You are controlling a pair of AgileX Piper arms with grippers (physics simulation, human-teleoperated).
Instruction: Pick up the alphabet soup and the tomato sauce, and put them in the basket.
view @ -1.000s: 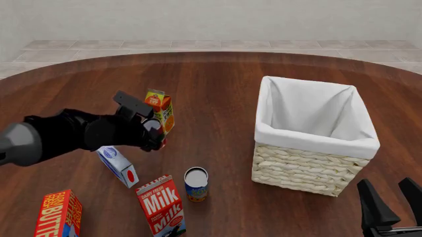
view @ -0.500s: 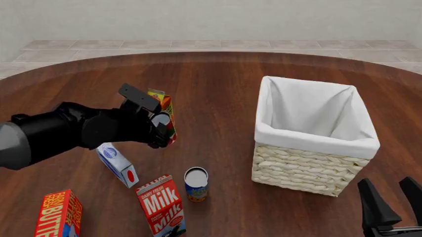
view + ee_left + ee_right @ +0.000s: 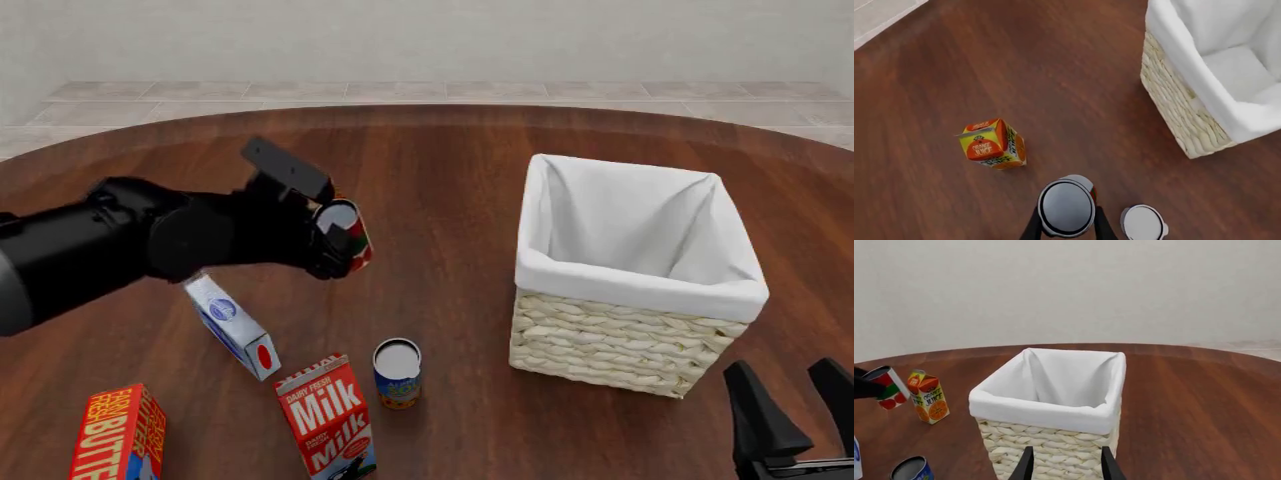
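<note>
Dark polished wood table (image 3: pixel 441 160), square woven wicker basket (image 3: pixel 627 340) with white cloth lining, left gripper (image 3: pixel 336 245) raised, jaws clamped on tilted slim red-and-green tomato sauce (image 3: pixel 346 234), alphabet soup (image 3: pixel 396 373) upright beside milk carton (image 3: pixel 326 415), right gripper (image 3: pixel 794 415) low, jaws apart.

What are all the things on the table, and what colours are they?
Basket: one, pale wicker with white cloth lining, right side of the table.
Tomato sauce can: one, red with a green band, held tilted above the table by the left gripper.
Alphabet soup can: one, blue and orange, standing near the front, left of the basket.
Orange juice carton: one, orange and yellow, on the table; hidden behind the left arm in the front view.
Milk carton: one, red and white, front edge.
Butter box: one, red, front left.
Small box: one, white with blue and red marks, lying flat.
Table: one, dark brown wood.
Left gripper: black, shut on the tomato sauce can.
Right gripper: black, open, near the basket.
</note>
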